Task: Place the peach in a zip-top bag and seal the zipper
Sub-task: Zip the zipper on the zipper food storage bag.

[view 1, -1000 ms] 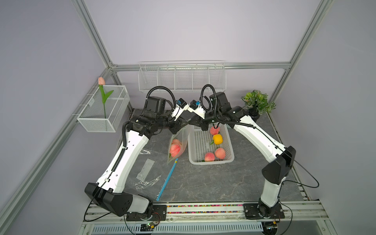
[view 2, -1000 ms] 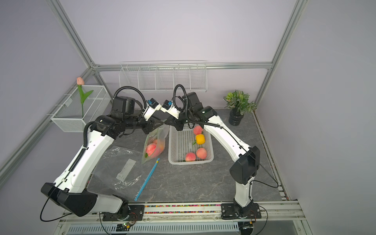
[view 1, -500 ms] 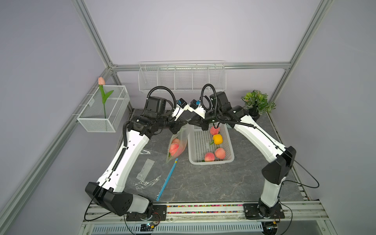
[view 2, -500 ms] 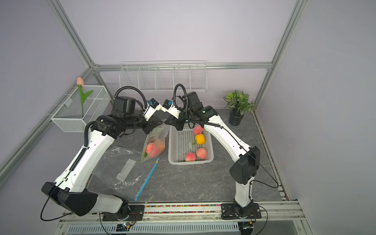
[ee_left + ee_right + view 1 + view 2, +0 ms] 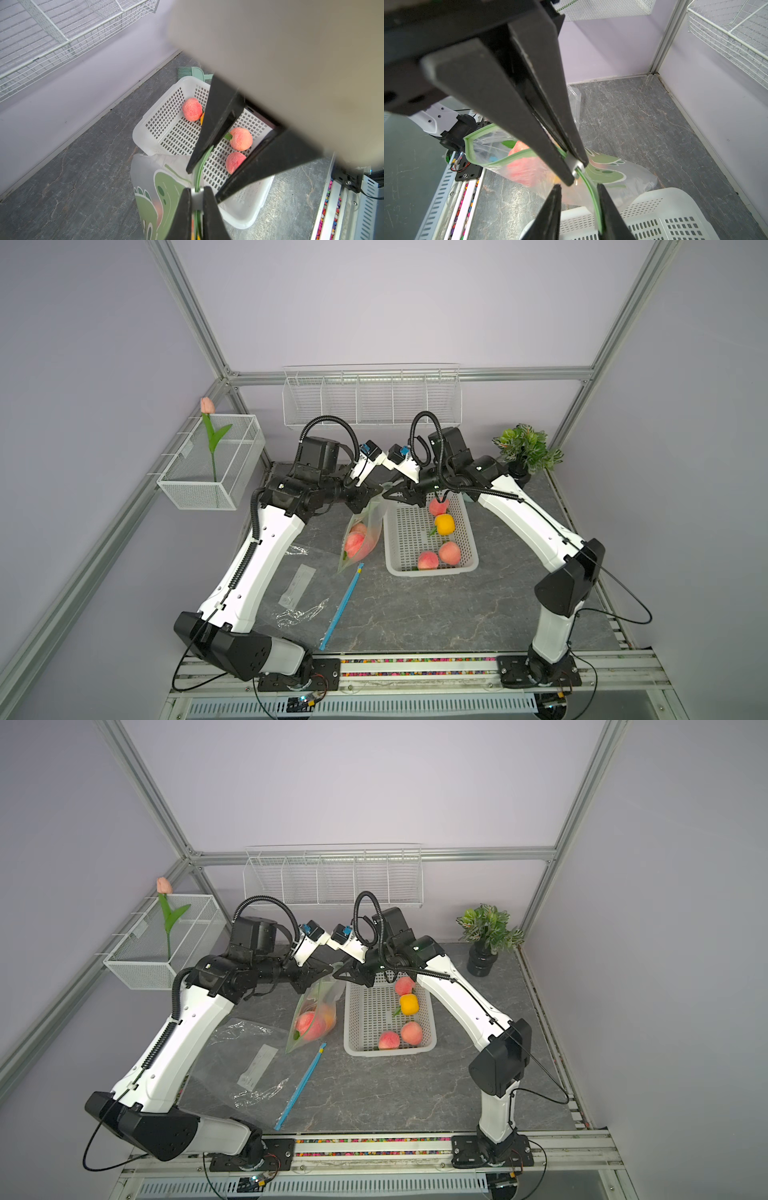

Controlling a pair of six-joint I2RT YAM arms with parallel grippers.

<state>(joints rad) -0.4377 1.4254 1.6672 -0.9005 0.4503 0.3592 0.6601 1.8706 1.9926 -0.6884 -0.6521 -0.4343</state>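
Observation:
The clear zip-top bag (image 5: 362, 533) (image 5: 316, 1011) with a green footprint print hangs beside the basket, and two peaches lie inside it. My left gripper (image 5: 197, 190) (image 5: 377, 490) is shut on the grey zipper slider (image 5: 196, 197) (image 5: 574, 164) at the bag's top corner. Tip to tip with it, my right gripper (image 5: 578, 187) (image 5: 387, 494) stands open. The green zipper strip (image 5: 593, 199) runs down against one of its fingers. Beyond the slider the bag's mouth (image 5: 483, 149) gapes open in the right wrist view.
A white slotted basket (image 5: 432, 572) (image 5: 386, 1052) just right of the bag holds three peaches and a yellow pepper (image 5: 444, 524). A blue strip (image 5: 340, 605) and loose clear bags (image 5: 299, 610) lie front left. A potted plant (image 5: 528, 448) stands back right.
My right gripper has gone from shut to open at the bag's top. The left gripper has closed on the slider, and the bag has barely moved.

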